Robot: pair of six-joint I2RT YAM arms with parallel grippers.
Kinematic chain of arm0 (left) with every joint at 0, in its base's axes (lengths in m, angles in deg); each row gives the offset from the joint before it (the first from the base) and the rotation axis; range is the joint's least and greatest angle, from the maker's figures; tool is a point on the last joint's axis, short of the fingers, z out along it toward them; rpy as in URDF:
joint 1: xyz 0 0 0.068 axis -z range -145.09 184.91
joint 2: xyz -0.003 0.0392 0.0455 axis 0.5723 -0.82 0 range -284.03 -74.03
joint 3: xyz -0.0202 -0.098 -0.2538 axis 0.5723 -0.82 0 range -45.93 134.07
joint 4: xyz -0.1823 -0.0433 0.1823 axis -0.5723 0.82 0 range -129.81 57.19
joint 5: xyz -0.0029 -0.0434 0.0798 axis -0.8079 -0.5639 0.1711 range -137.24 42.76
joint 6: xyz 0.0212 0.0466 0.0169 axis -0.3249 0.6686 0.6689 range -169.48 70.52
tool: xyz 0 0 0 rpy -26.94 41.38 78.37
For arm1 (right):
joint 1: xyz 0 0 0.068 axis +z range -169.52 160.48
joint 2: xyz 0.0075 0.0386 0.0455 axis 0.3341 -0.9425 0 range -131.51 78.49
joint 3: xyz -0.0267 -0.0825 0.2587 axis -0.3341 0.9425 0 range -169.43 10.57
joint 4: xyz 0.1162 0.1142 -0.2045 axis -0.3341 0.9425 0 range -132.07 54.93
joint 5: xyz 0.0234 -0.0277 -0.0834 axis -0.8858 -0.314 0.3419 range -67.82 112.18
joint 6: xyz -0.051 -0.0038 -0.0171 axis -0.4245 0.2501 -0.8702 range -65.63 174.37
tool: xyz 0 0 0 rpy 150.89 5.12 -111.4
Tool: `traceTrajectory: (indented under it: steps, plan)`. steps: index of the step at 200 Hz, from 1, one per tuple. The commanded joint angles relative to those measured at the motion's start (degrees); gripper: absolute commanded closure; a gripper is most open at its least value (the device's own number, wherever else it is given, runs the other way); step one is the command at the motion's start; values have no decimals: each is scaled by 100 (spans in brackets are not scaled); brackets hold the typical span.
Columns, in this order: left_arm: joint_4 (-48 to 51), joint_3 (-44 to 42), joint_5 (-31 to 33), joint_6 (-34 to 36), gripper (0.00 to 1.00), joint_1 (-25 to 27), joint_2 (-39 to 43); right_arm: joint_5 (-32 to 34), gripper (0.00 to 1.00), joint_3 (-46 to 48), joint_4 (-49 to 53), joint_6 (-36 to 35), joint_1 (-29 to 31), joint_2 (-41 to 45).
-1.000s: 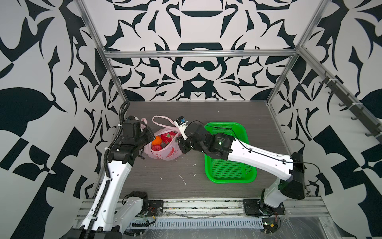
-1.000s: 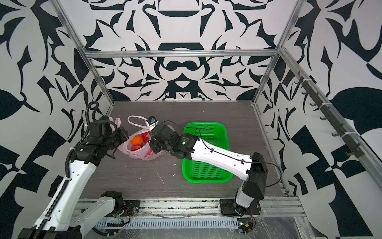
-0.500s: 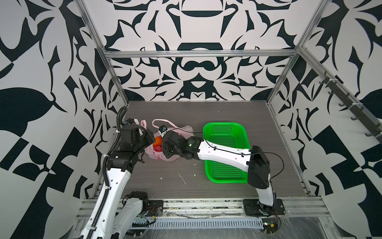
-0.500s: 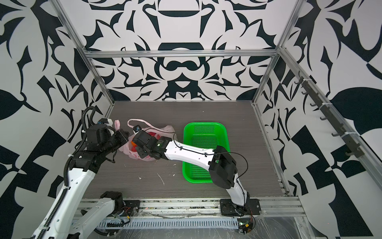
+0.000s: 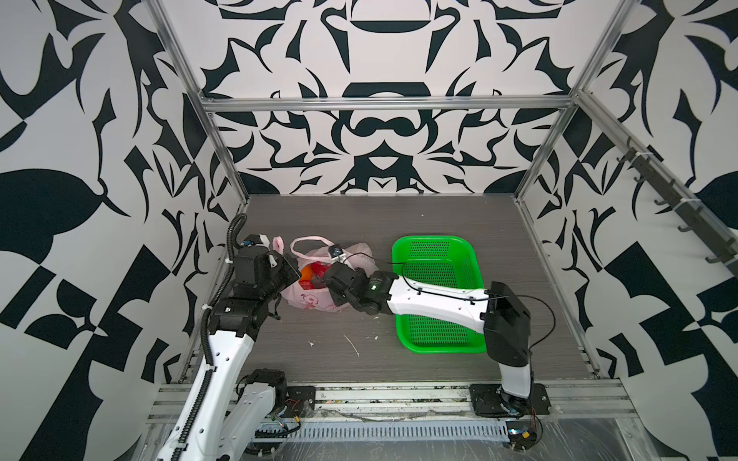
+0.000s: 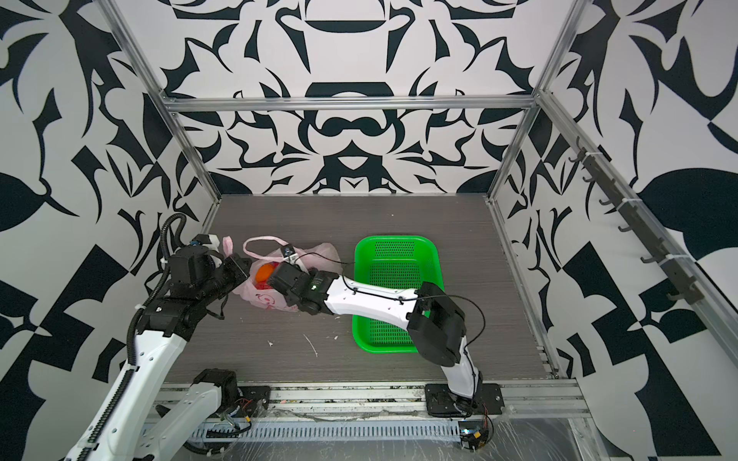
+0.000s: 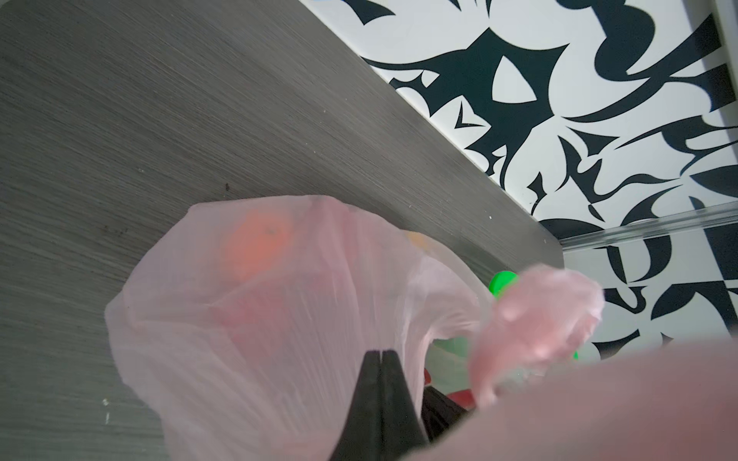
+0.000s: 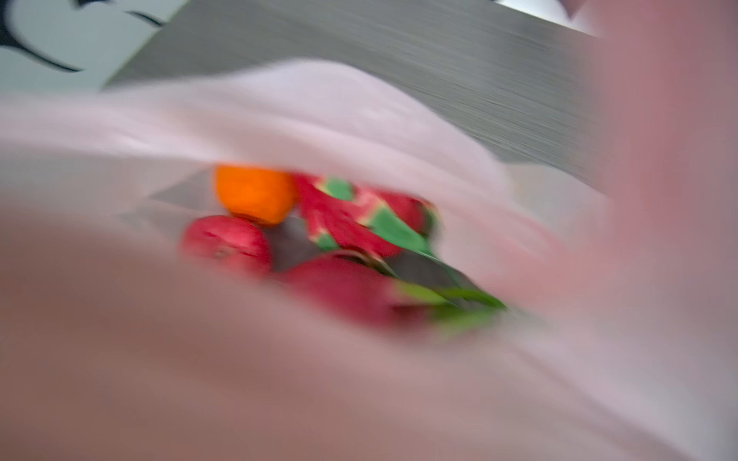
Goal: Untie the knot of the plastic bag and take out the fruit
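Note:
The pink plastic bag [image 5: 315, 301] [image 6: 263, 297] lies left of the table's middle, its mouth gaping. Its loop handles lie apart: one [image 5: 307, 240] rests behind it and one drapes over my left wrist. The knot shows in no view. My left gripper [image 5: 295, 273] [image 7: 382, 354] is shut on the bag's left rim. My right gripper [image 5: 318, 281] [image 6: 274, 279] reaches into the mouth, with plastic hiding its jaws. Inside lies the fruit: an orange [image 5: 306, 272] [image 8: 253, 195], a round red one [image 8: 225, 239] and two dragon fruits [image 8: 359, 215].
A green perforated basket [image 5: 431, 240] [image 6: 395, 239] stands right of the bag, under my right forearm. A few pale scraps [image 5: 351, 345] lie on the grey table in front. Patterned walls with metal frame posts close in the back and both sides.
My right gripper moved left and down from above the bag's right side into its mouth, and its jaws closed. My left gripper kept its hold on the rim.

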Motion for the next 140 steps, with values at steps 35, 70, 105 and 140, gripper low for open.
traceTrajectory:
  steps: [35,70,105,140]
  plan:
    - [-229,-496,-43,-205,100,-22,324,803,99,687,123,1127,-23,535]
    - [-112,-567,70,-170,100,-19,435,701,100,944,323,1517,-39,529]
    - [-85,-602,217,-144,100,-24,507,502,100,1403,263,1917,-33,711]
    - [-118,-582,327,-135,100,-25,502,461,100,1647,239,2030,-40,925]
